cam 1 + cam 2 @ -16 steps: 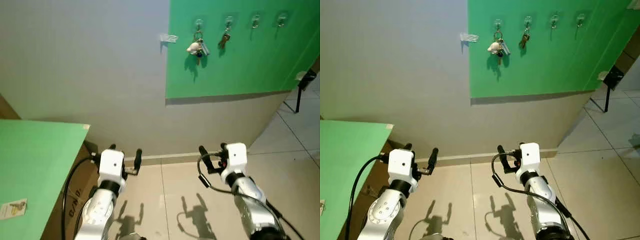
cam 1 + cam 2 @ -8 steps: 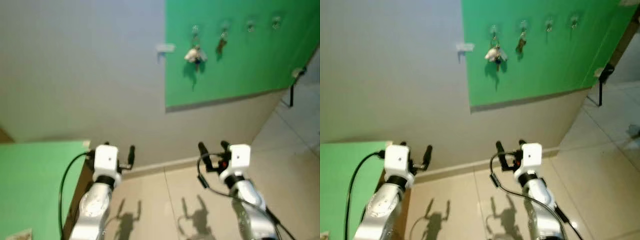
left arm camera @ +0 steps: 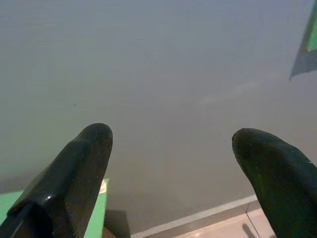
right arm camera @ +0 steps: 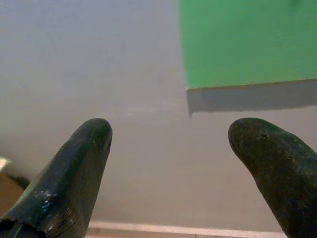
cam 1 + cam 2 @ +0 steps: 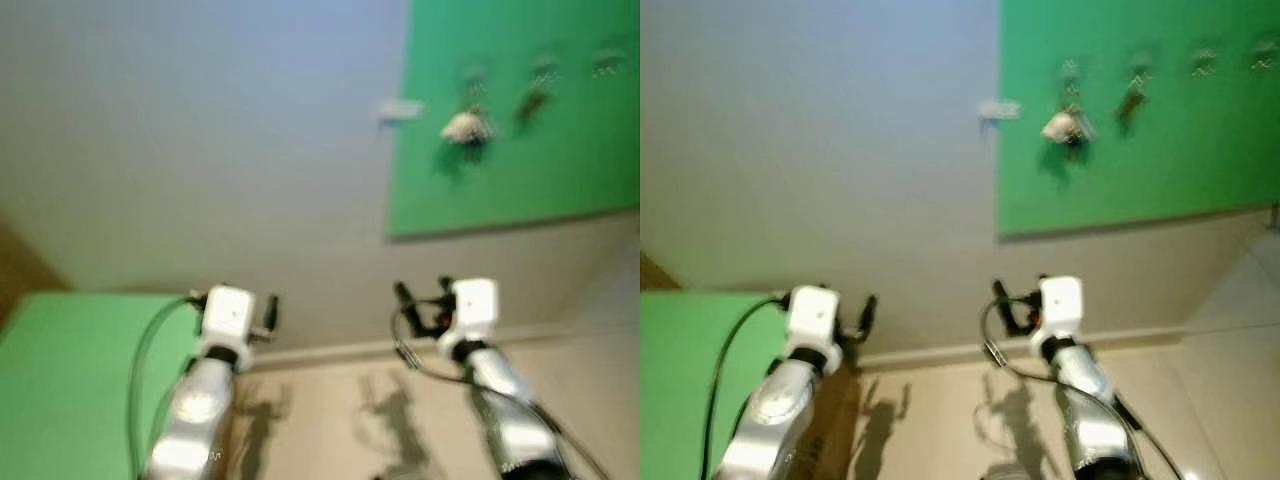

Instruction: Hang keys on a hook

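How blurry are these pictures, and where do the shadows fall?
Left eye view and right eye view: motion-blurred throughout; the keys on the green board are a smear, and the hooks cannot be made out sharply. Arm shadows fall on the floor. Left wrist view: sharper, left end effector open before a plain wall. Right wrist view: sharper, right end effector open; the board casts a shadow below its edge.

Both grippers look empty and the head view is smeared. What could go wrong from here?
1. The left gripper and right gripper are open and hold nothing, while a white-tagged key bunch already hangs on the green wall board; a hang attempt may have nothing to hang.
2. Head views are blurred, so the small hooks are hard to locate.
3. The green-topped table sits close beside the left arm, so a collision is possible.
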Motion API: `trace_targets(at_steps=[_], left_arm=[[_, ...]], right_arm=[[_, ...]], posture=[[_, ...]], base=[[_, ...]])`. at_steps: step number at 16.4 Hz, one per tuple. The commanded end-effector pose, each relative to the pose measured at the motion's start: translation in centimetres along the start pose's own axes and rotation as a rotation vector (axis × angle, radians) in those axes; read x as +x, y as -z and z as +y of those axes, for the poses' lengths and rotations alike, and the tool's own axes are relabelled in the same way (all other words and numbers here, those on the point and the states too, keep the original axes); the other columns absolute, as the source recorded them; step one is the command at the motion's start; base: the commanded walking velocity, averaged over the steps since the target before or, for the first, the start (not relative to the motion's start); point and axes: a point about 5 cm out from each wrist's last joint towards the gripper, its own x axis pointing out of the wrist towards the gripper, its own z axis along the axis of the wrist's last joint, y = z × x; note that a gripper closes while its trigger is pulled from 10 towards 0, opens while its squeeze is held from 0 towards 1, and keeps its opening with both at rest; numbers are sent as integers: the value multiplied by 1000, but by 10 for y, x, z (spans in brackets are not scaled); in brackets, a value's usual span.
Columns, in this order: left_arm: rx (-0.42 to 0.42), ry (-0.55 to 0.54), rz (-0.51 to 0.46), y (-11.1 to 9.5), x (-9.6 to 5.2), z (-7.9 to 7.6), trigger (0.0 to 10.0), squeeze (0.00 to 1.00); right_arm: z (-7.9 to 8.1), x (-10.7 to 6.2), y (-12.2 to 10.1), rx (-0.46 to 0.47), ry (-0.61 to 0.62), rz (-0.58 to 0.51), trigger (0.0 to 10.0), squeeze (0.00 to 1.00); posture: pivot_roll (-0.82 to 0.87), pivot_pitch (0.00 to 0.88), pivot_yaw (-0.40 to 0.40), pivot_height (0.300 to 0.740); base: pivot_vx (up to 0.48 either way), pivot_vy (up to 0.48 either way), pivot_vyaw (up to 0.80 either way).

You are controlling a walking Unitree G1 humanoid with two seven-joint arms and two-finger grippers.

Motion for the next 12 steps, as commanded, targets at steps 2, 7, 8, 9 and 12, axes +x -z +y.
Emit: trace_targets(at_steps=[2, 7, 8, 9, 12], left_arm=[[0, -14, 20, 6, -5, 7, 10000, 0], [-9, -15, 21, 8, -8, 7, 10000, 0], [-1, -11, 14, 9, -9, 8, 10000, 0], [12, 3, 6, 8, -9, 6, 10000, 0], [40, 23, 8, 9, -9, 0, 10000, 0]], right_arm=[[6, 5, 1, 18, -28, 14, 10000, 0], [6, 8, -1, 23, -36, 13, 10000, 0], [5, 6, 0, 25, -27, 7, 10000, 0], [6, 2, 3, 27, -27, 11, 10000, 0], [10, -1, 8, 38, -46, 26, 10000, 0]], posture=[[-164, 10, 82, 740], [-161, 9, 77, 740], [-167, 9, 79, 740], [-171, 8, 82, 740], [-172, 4, 84, 740]], base=[[0, 0, 684], [0, 0, 654], [0, 0, 619], [0, 0, 606], [0, 0, 608]])
